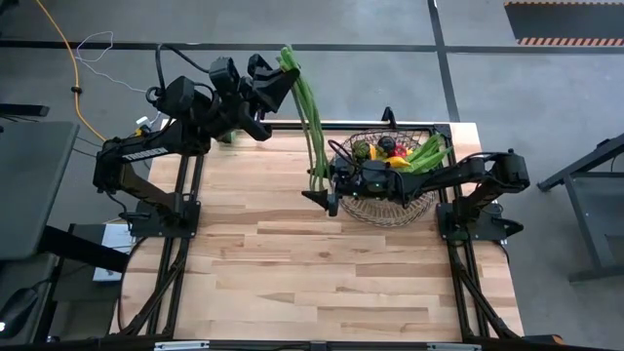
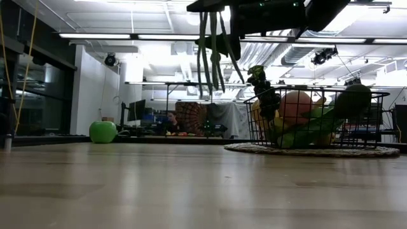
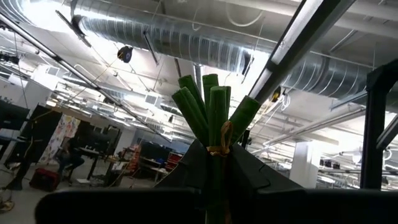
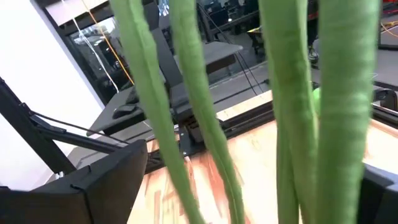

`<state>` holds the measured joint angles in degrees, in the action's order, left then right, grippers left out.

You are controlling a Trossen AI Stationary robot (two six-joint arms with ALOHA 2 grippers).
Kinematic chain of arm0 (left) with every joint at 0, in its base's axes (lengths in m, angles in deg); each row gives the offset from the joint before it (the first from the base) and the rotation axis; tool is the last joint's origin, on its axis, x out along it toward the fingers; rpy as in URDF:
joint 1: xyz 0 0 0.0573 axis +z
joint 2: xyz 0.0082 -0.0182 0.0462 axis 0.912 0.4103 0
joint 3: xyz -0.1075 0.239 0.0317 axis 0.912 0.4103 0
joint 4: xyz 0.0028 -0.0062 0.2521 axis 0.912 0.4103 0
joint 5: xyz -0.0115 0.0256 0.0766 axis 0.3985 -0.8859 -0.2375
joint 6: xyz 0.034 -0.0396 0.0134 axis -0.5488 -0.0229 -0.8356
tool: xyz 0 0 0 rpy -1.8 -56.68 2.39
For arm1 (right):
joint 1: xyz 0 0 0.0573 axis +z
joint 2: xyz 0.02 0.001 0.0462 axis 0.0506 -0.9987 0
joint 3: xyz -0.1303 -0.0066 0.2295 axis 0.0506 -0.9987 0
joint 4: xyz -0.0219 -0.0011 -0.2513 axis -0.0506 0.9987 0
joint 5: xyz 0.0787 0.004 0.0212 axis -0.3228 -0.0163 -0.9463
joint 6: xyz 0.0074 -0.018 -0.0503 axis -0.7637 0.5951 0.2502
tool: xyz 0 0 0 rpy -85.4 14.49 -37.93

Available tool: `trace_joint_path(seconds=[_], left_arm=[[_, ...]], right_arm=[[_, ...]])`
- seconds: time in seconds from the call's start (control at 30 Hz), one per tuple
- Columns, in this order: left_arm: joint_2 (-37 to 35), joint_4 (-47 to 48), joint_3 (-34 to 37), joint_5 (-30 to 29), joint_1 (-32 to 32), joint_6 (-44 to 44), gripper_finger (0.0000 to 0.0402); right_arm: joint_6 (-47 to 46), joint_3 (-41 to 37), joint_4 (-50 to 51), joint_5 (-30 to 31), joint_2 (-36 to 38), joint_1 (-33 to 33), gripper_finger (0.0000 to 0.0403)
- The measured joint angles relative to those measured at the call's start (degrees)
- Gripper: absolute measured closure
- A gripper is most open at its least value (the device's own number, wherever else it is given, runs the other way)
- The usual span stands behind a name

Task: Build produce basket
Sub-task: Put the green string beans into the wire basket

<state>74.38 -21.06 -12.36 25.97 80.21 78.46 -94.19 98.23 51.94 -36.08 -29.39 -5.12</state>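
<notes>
The left end effector (image 1: 283, 78) was clamped on the tied top of a bundle of long green toy beans (image 1: 310, 122), which hung above the light wooden bench (image 1: 292, 263) beside the round brown wire basket (image 1: 390, 207) holding other toy produce. The right end effector (image 1: 327, 193) stood wide open at the beans' lower ends, gripping nothing. A green apple (image 2: 103, 131) lay well apart on the bench.

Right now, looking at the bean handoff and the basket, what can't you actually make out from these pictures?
- Whether the right gripper touches the long green beans: high view, too small; its wrist view shows only the bean strands up close.
- The left fingers' contact on the bundle's stems: left wrist view, cut off by the bottom edge.
- What lies low in the basket: the right arm covers it from above; in the low view, the wires and front pieces hide it.
</notes>
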Motion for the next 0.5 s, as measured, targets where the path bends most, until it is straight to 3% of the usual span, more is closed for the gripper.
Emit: trace_joint_path(seconds=[0.1, 0.2, 0.37, 0.5], left_arm=[[0.0, -0.3, 0.0, 0.0, 0.0, 0.0, 0.0382], [0.0, -1.4, 0.0, 0.0, 0.0, 0.0, 0.0382], [0.0, -1.7, 0.0, 0.0, 0.0, 0.0, 0.0382], [0.0, -1.7, 0.0, -0.3, 0.0, 0.0, 0.0382]], right_arm=[[0.0, 0.0, 0.0, 0.0, 0.0, 0.0, 0.0034], [-0.3, 0.0, 0.0, 1.1, 0.0, 0.0, 0.0085], [-1.3, 0.0, 0.0, 1.7, 0.0, 0.0, 0.024], [0.3, 0.0, -1.2, -1.5, 0.0, 0.0, 0.0368]])
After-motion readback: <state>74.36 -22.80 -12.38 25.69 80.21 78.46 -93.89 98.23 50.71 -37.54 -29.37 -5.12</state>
